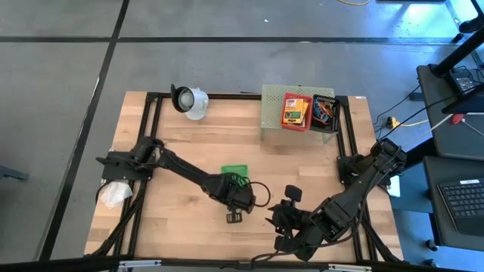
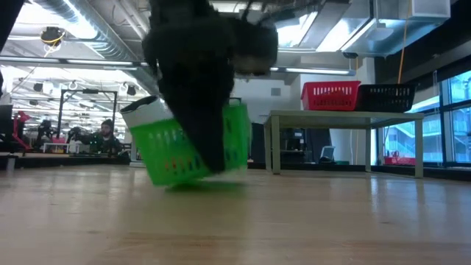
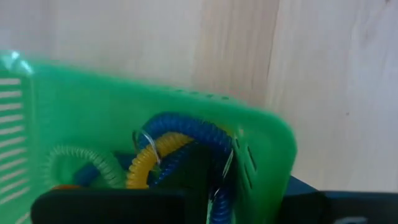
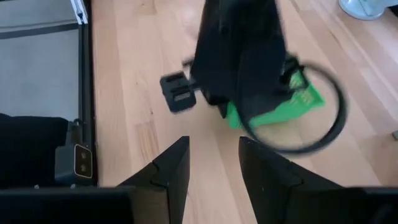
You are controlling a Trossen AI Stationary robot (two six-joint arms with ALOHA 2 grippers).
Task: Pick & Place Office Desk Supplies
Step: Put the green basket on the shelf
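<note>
A small green basket (image 1: 234,169) stands tilted near the table's middle, one lower edge (image 2: 176,182) down at the wood. Inside it lie coiled loops (image 3: 180,140) in blue, yellow, green and orange. My left gripper (image 1: 237,181) comes down on the basket from above and is shut on its wall. My right gripper (image 4: 214,155) hovers open toward the table's near right (image 1: 278,213), pointing at the basket with nothing between its fingers. My left gripper has the basket's side wall (image 3: 249,177) near the rim, one finger (image 3: 112,208) inside the basket and the other (image 3: 329,205) outside. The fingers point steeply down. The basket hangs tilted in the hold, its raised side (image 2: 143,118) up and its low edge at the table.
At the far right a pale green perforated shelf (image 1: 274,113) carries a red basket (image 1: 297,111) with yellow boxes and a black basket (image 1: 325,113). A white round object (image 1: 190,100) sits at the far edge. A black cable loop (image 4: 329,118) curls beside the left gripper.
</note>
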